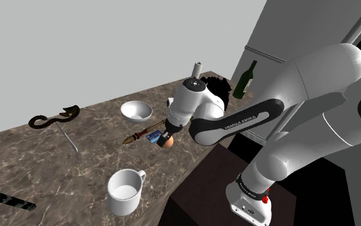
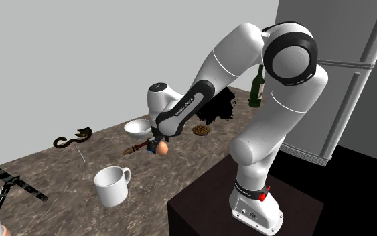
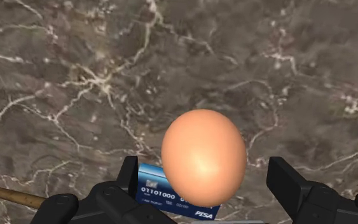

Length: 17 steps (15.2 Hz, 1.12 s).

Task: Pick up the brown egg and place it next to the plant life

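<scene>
- A dark curled object point(image 1: 54, 117) lies well apart, at ten o'clock from the egg, clear of any route.
- A white mug point(image 1: 125, 191) stands at seven o'clock from the egg and a white bowl point(image 1: 136, 111) at eleven.
- A wooden-handled brush point(image 1: 137, 136) and a blue card point(image 3: 165, 191) lie just beside the egg at nine o'clock.
- The brown egg point(image 3: 203, 156) sits over the marble counter point(image 3: 75, 76), between the fingers of the gripper point(image 3: 204, 170). They stand wide apart and touch neither side, so by my judgement nothing is grasped yet.
- The dark plant point(image 1: 216, 85) waits at one o'clock. Closing, lifting, carrying and placing all remain.
- A green bottle point(image 1: 244, 80) just past the plant could be knocked.
</scene>
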Tool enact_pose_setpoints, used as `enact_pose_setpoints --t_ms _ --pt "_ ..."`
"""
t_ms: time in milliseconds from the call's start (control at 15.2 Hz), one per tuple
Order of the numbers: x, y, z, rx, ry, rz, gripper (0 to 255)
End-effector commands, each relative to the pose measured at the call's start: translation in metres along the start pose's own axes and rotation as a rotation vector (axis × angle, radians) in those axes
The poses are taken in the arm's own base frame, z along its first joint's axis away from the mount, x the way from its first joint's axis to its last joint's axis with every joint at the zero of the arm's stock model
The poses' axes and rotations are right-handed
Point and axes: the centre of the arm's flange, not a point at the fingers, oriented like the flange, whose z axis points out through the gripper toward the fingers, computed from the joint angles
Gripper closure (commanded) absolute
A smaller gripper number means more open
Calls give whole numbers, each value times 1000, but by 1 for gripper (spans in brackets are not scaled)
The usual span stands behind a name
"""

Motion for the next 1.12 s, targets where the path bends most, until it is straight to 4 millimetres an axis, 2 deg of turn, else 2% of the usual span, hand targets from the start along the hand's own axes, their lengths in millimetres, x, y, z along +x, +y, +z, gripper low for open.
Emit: enact_pose_setpoints --t_ms 0,132,198,792,1056 --pt "0 0 0 0 0 0 0" --pt "0 0 0 0 0 0 0" --pt "0 0 0 0 0 0 255" --pt "0 0 0 0 0 0 255" --pt "4 3 -20 0 0 0 255"
